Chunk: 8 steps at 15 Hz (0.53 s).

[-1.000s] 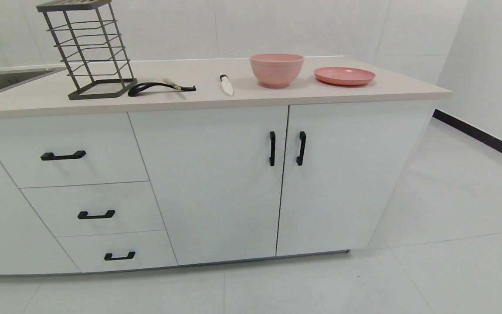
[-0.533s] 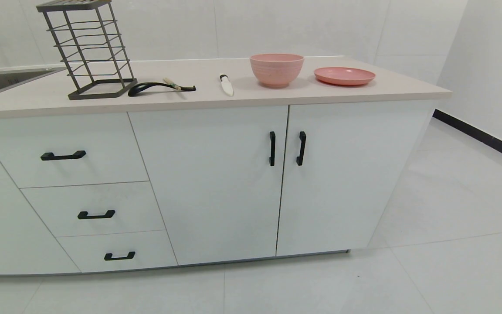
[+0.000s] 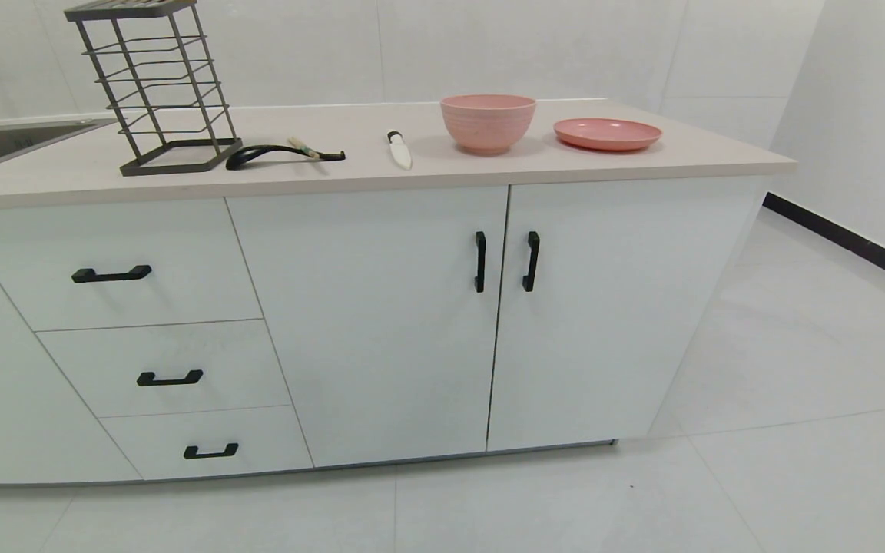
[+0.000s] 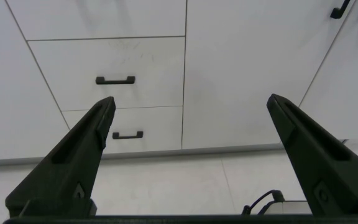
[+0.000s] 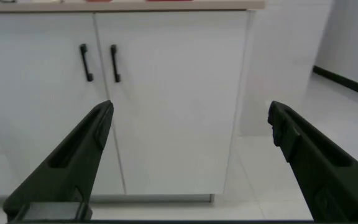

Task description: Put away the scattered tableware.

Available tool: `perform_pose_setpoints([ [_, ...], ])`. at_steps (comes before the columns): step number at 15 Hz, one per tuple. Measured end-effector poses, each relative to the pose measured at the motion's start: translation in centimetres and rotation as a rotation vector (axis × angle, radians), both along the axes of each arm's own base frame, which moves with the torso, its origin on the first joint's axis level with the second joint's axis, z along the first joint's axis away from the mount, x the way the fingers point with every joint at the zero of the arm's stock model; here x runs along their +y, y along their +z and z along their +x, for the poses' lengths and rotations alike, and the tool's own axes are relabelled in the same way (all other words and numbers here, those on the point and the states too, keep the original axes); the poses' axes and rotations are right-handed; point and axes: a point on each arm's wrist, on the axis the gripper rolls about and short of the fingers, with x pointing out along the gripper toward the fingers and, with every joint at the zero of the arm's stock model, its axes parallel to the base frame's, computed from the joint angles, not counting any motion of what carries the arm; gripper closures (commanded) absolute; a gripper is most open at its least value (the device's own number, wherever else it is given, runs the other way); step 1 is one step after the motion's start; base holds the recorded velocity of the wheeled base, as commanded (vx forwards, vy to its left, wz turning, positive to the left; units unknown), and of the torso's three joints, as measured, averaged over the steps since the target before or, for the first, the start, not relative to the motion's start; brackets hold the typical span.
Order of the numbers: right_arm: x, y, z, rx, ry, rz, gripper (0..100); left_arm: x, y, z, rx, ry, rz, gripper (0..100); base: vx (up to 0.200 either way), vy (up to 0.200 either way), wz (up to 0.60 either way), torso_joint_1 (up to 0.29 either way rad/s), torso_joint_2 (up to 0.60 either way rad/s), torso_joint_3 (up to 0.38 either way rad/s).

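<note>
On the beige countertop [image 3: 642,163] stand a pink bowl [image 3: 488,122] and, to its right, a pink plate [image 3: 607,133]. Left of the bowl lies a white knife with a black handle [image 3: 399,149]. Farther left a black ladle [image 3: 277,156] rests with chopsticks [image 3: 303,146] across it. A dark wire rack [image 3: 157,86] stands at the counter's left. My left gripper [image 4: 188,106] is open, held low before the drawers [image 4: 107,71]. My right gripper [image 5: 191,112] is open too, facing the double cabinet doors [image 5: 166,93]. Neither holds anything.
A sink [image 3: 4,142] with a tap is set into the counter at the far left. Below the top are three drawers [image 3: 170,369] and two doors with black handles [image 3: 504,261]. Tiled floor [image 3: 796,430] spreads to the right, bounded by a white wall.
</note>
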Motion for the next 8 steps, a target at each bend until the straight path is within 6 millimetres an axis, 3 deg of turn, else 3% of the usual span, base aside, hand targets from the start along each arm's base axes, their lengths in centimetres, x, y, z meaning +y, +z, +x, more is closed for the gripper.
perform_pose_setpoints([
  [4,0.4,3.4,0.3,0.106,0.149,-0.040,0,0.0,0.0,0.0,0.000,-0.002,0.003,0,0.000,0.000,0.00,0.000,0.00,0.000],
  [8,0.6,7.2,4.4,0.237,0.285,-0.076,0,0.0,0.0,0.0,0.002,-0.003,0.006,0,0.000,0.000,0.00,0.000,0.00,0.000],
])
